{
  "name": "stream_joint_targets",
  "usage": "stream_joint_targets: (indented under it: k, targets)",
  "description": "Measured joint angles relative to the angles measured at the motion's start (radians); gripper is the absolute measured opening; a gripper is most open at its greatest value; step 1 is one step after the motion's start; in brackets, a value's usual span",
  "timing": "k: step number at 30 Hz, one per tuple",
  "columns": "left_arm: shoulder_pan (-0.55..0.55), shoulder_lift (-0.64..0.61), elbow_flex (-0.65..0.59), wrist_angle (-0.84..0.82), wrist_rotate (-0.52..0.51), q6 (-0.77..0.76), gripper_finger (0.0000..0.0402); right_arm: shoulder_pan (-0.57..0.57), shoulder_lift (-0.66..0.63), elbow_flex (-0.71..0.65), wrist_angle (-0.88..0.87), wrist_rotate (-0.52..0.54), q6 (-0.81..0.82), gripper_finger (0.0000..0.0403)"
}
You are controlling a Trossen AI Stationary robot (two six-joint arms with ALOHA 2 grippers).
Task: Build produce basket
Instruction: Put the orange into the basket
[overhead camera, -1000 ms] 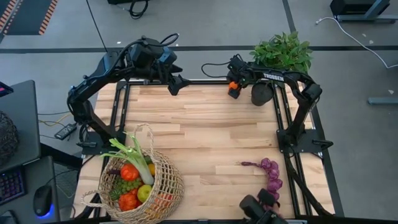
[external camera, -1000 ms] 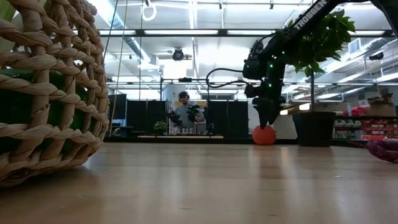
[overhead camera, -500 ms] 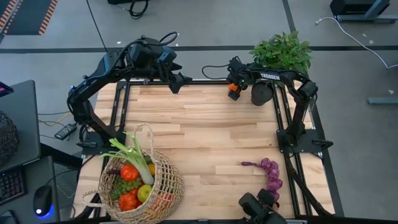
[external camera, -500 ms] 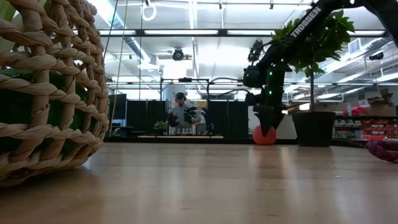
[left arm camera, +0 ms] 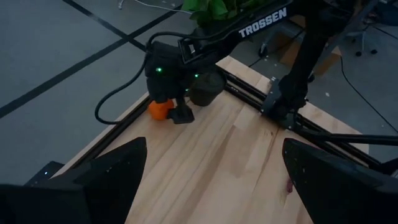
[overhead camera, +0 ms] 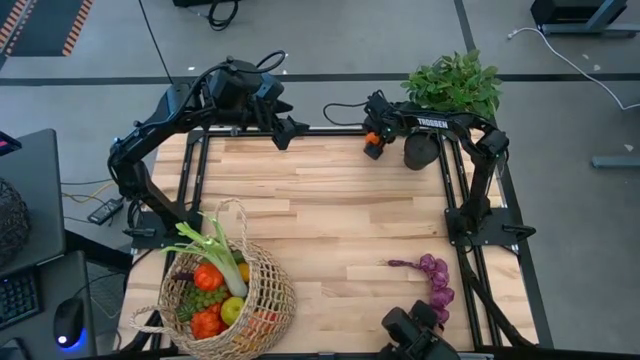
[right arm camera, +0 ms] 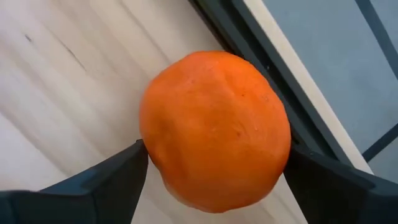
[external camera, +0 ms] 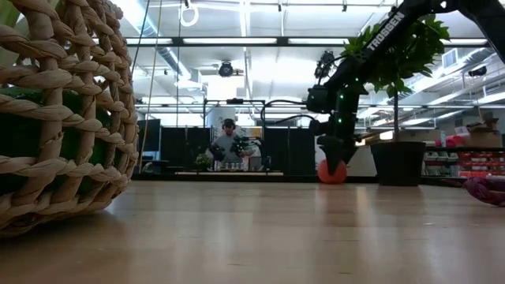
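The orange (right arm camera: 214, 130) sits on the table at the far edge, beside the black plant pot (overhead camera: 420, 150). My right gripper (right arm camera: 217, 155) comes down over the orange (external camera: 331, 171) and is closing on it. My left gripper (left arm camera: 214, 155) is open and hovers above the far edge, left of the middle (overhead camera: 288, 130), touching nothing. The tan wicker basket (overhead camera: 262, 300) stands at the near left corner and holds a leek (overhead camera: 215, 250), tomatoes, green grapes and an apple. Purple onions (overhead camera: 435, 275) lie on the table at the near right. My right gripper has the orange between its two fingers, one finger (right arm camera: 134, 165) on each of two opposite sides, about at its widest part (right arm camera: 152, 134). The fingers come from above, pointing down. In the low view the orange's underside still seems to rest on the table.
The leafy plant (overhead camera: 455, 85) in its black pot stands right beside the right gripper. Black frame rails (overhead camera: 455, 200) run along the table's sides. The wooden table's middle (overhead camera: 340, 210) is bare. A person (external camera: 229, 142) is far behind the table.
My right gripper has shifted a little toward the table's left along the far edge, staying over the orange, and the orange has moved slightly with it.
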Motion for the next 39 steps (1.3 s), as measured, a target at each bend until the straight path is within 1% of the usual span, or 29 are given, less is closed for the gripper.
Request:
stream_joint_targets:
  k: [6, 13, 17, 20, 23, 28, 33, 36, 39]
  targets:
    - [0.0, 0.0, 0.0, 0.0, 0.0, 0.0, 0.038, 0.0, 0.0, 0.001, 0.024, 0.001, 0.005, 0.0349]
    - [0.0, 0.0, 0.0, 0.0, 0.0, 0.0, 0.038, 0.003, 0.0, 0.001, 0.0, -0.004, 0.035, 0.0348]
    - [0.0, 0.0, 0.0, 0.0, 0.0, -0.002, 0.038, 0.014, 0.0, 0.002, -0.013, -0.043, 0.081, 0.0346]
    - [0.0, 0.0, 0.0, 0.0, 0.0, -0.054, 0.038, 0.029, -0.009, 0.002, -0.022, -0.077, 0.12, 0.034]
    - [0.001, 0.0, 0.0, 0.0, 0.0, -0.087, 0.038, 0.049, -0.034, 0.002, -0.025, -0.11, 0.143, 0.0322]
    - [0.001, 0.0, 0.0, 0.007, 0.0, -0.089, 0.038, 0.087, -0.083, 0.002, -0.023, -0.121, 0.155, 0.0295]
    - [0.001, -0.004, 0.0, 0.009, 0.0, -0.089, 0.038, 0.115, -0.12, 0.003, -0.041, -0.133, 0.202, 0.029]
    - [0.001, -0.011, -0.001, 0.008, 0.0, -0.069, 0.038, 0.139, -0.158, 0.003, -0.049, -0.164, 0.253, 0.0289]
    - [0.001, -0.026, -0.001, 0.003, 0.0, -0.043, 0.038, 0.17, -0.211, 0.002, -0.042, -0.222, 0.315, 0.0289]
